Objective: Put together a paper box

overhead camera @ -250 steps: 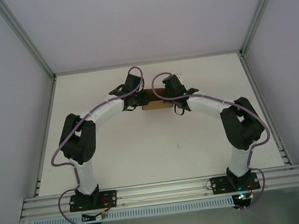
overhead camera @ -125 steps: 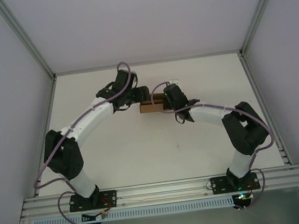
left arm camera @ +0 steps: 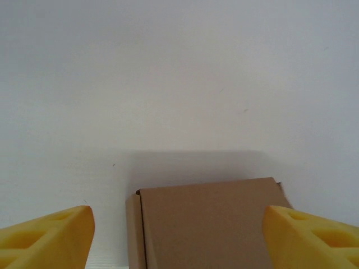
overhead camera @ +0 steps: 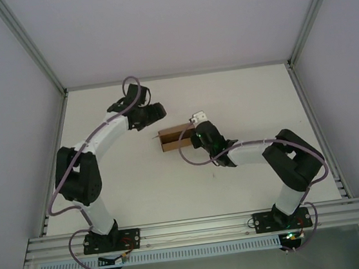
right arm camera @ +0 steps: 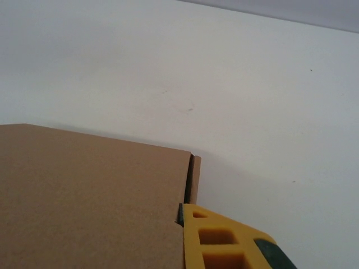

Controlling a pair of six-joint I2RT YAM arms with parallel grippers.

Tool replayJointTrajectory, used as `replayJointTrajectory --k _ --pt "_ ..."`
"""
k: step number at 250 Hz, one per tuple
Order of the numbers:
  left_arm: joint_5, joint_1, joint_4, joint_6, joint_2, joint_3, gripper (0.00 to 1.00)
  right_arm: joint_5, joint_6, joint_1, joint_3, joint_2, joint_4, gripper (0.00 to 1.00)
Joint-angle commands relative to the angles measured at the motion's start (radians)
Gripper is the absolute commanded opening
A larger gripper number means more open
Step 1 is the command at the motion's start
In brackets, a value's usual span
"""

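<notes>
Currently gripping the paper box (overhead camera: 170, 140) at its right end with the right claw (overhead camera: 193, 137), closed onto the end wall. Seeing one yellow finger (right arm camera: 216, 238) in the right wrist view, flush against the cardboard edge just below a narrow folded flap (right arm camera: 194, 179) (other finger hidden behind the panel). Holding the left claw (overhead camera: 156, 112) wide open with nothing in it, fingertips (left arm camera: 50, 235) spread to both lower corners of the left wrist view. Looking past them at the box's brown top face, lying between the two tips but further out, touching neither. Reading the box as folded up, plain brown, long axis running left-right, on the white surface (overhead camera: 240, 95) near its middle. Placing the left claw up and to the left of the box in the top view, near but apart, pointing toward it. Resting flat or lifted slightly off the surface: can't tell.
</notes>
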Motion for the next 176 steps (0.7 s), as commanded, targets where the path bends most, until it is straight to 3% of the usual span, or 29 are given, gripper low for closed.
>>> replayJointTrajectory --k 1,67,97,120,142,176 --pt "0.059 -0.004 0.018 -0.042 0.010 -0.079 0.74 0.010 -0.051 0.016 -0.033 0.020 0.048 0.09" --pt "0.058 0.000 0.080 -0.071 -0.020 -0.209 0.65 -0.008 -0.079 0.048 -0.079 -0.008 0.007 0.16" --pt "0.112 -0.001 0.132 -0.051 0.014 -0.232 0.58 -0.008 -0.045 0.049 -0.093 -0.034 -0.037 0.20" --pt "0.128 0.000 0.113 -0.024 0.054 -0.217 0.47 -0.024 -0.018 0.048 -0.095 -0.061 -0.103 0.27" --pt "0.139 0.003 0.149 -0.007 0.062 -0.239 0.44 -0.042 0.023 0.049 -0.100 -0.097 -0.188 0.36" --pt "0.167 0.015 0.195 0.014 0.074 -0.259 0.40 -0.045 0.044 0.048 -0.125 -0.161 -0.310 0.58"
